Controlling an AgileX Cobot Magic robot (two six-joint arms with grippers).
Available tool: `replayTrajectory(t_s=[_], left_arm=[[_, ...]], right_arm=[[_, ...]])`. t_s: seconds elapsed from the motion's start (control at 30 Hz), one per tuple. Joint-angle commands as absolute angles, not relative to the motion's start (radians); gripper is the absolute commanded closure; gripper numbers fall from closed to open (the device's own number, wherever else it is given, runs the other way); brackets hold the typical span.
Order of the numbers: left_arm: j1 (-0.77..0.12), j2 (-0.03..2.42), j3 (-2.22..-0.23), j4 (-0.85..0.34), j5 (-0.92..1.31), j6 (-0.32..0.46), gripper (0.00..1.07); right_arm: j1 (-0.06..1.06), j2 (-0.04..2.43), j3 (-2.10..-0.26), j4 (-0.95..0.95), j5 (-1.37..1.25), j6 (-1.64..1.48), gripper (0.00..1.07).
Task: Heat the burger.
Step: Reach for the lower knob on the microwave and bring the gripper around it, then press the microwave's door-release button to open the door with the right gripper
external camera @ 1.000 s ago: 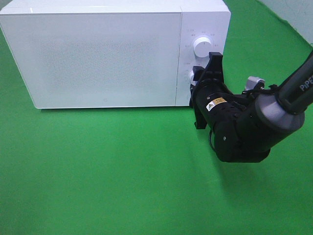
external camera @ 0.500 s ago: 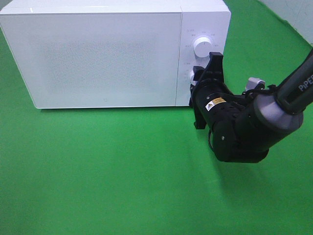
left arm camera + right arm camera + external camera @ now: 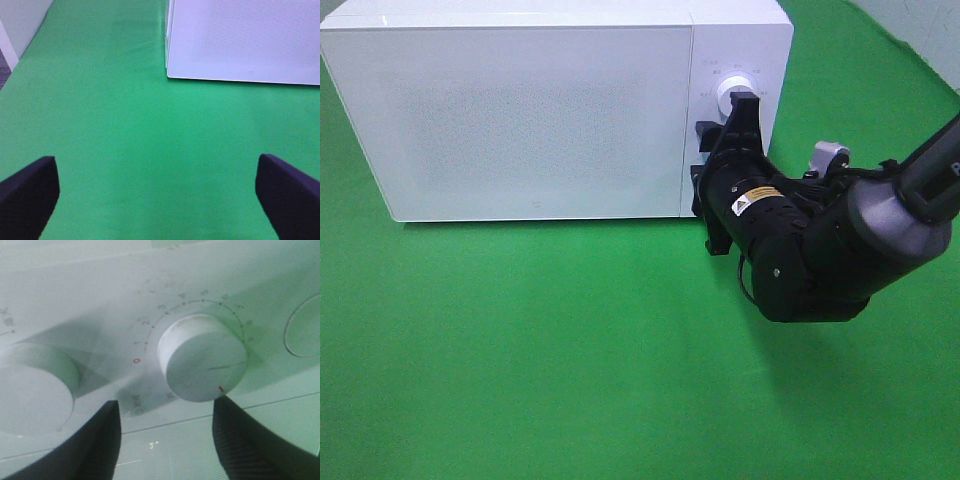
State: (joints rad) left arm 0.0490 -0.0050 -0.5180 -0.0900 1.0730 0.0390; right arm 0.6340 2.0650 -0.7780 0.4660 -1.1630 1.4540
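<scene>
The burger is out of view in every frame. The white microwave (image 3: 540,120) stands at the back with its door closed. My right gripper (image 3: 723,125) is up against its control panel, covering the lower knob, just below the upper knob (image 3: 730,92). In the right wrist view the gripper (image 3: 167,407) is open. Its dark fingers (image 3: 95,440) stand apart on either side of a numbered white dial (image 3: 205,357), holding nothing. My left gripper (image 3: 157,185) is open over bare green cloth, with the microwave's corner (image 3: 245,40) ahead of it.
Green cloth (image 3: 520,340) covers the table in front of the microwave. A second white knob (image 3: 35,385) sits beside the numbered dial, and a round edge (image 3: 305,325) shows on its other side. The right arm's bulky black wrist (image 3: 800,250) hangs over the cloth.
My right gripper has shifted up and to the left along the control panel, now covering the lower knob, and its fingers have spread wider. The left arm has not moved.
</scene>
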Motion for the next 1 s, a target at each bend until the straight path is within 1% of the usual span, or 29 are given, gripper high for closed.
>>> replayTrajectory(t_s=[0.03, 0.17, 0.5, 0.6, 0.8, 0.83, 0.87, 0.9, 0.93, 0.97, 1.0], left_arm=[[0.053, -0.021, -0.515, -0.088, 1.069, 0.039, 0.06], [0.053, -0.021, -0.515, -0.088, 1.069, 0.039, 0.06], [0.053, -0.021, -0.515, -0.088, 1.069, 0.039, 0.06], [0.053, -0.021, -0.515, -0.088, 1.069, 0.039, 0.06], [0.053, -0.021, -0.515, -0.088, 1.069, 0.039, 0.06], [0.053, -0.021, -0.515, -0.088, 1.069, 0.039, 0.06], [0.053, -0.021, -0.515, -0.088, 1.069, 0.039, 0.06], [0.053, -0.021, -0.515, -0.088, 1.069, 0.039, 0.06], [0.053, -0.021, -0.515, -0.088, 1.069, 0.039, 0.06], [0.053, -0.021, -0.515, -0.088, 1.069, 0.039, 0.06], [0.053, -0.021, -0.515, -0.088, 1.069, 0.039, 0.06]], right_arm=[[0.633, 2.042, -0.761, 0.478, -1.161, 1.405, 0.48], [0.633, 2.021, -0.72, 0.474, -1.137, 1.403, 0.44], [0.633, 1.942, -0.632, 0.474, -1.096, 1.287, 0.44], [0.633, 1.891, -0.607, 0.474, -1.043, 1.163, 0.44], [0.633, 1.829, -0.59, 0.474, -0.947, 1.014, 0.44], [0.633, 1.805, -0.59, 0.472, -0.9, 0.917, 0.44], [0.633, 1.805, -0.59, 0.472, -0.9, 0.917, 0.44], [0.633, 1.787, -0.59, 0.472, -0.848, 0.831, 0.44], [0.633, 1.787, -0.59, 0.472, -0.848, 0.831, 0.44], [0.633, 1.764, -0.591, 0.472, -0.791, 0.728, 0.44], [0.633, 1.764, -0.591, 0.472, -0.791, 0.728, 0.44]])
